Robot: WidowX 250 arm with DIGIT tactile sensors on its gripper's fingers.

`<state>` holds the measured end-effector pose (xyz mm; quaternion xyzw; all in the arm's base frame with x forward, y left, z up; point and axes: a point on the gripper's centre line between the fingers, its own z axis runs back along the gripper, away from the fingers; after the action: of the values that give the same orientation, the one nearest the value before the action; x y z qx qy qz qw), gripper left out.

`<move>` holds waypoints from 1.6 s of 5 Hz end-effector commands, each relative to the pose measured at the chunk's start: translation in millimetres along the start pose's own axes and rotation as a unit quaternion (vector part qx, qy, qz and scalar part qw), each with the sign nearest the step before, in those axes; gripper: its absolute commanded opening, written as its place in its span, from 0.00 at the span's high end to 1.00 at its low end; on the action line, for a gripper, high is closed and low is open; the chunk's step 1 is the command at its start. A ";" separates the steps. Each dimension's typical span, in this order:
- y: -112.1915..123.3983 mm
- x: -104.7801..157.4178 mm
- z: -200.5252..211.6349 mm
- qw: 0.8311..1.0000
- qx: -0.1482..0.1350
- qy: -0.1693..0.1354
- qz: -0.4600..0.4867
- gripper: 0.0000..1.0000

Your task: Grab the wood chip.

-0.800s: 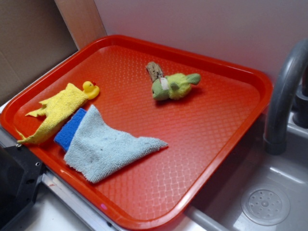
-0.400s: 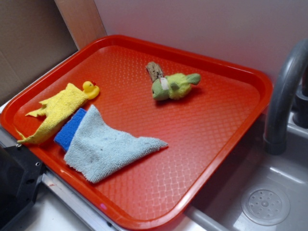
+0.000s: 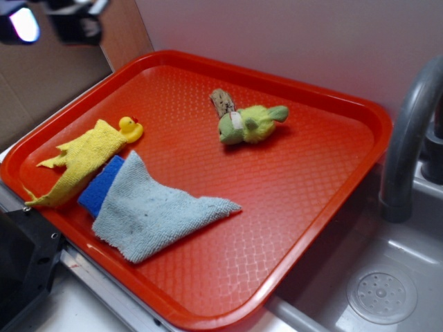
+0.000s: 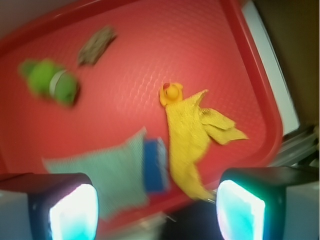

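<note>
In the exterior view my gripper (image 3: 52, 17) is only a dark blur with one lit pad in the upper left of the frame, above the far left corner of the red tray (image 3: 332, 97); I cannot tell the jaws' state from here. The wood chip (image 3: 222, 102) lies upper centre, close to the green plush toy (image 3: 249, 123). This view alone shows the grey faucet (image 3: 408, 138) at right.

In the wrist view my two glowing pads (image 4: 240, 207) sit at the lower corners, wide apart, holding nothing. The chip (image 4: 96, 45) is upper left, blurred, beyond the yellow cloth (image 4: 192, 145), rubber duck (image 4: 171, 93) and blue sponge (image 4: 155, 165).
</note>
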<state>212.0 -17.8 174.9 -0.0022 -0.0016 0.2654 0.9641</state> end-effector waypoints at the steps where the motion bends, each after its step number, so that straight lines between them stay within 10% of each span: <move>1: -64.3 69.7 -53.5 0.991 -0.053 -0.060 0.106 0.00; 4: -87.1 97.7 -141.1 0.991 -0.009 -0.111 0.071 0.00; 8: -43.6 117.0 -150.2 0.992 -0.011 -0.106 0.063 0.00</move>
<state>333.0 -14.1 17.6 0.0138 -0.1003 0.3107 0.9451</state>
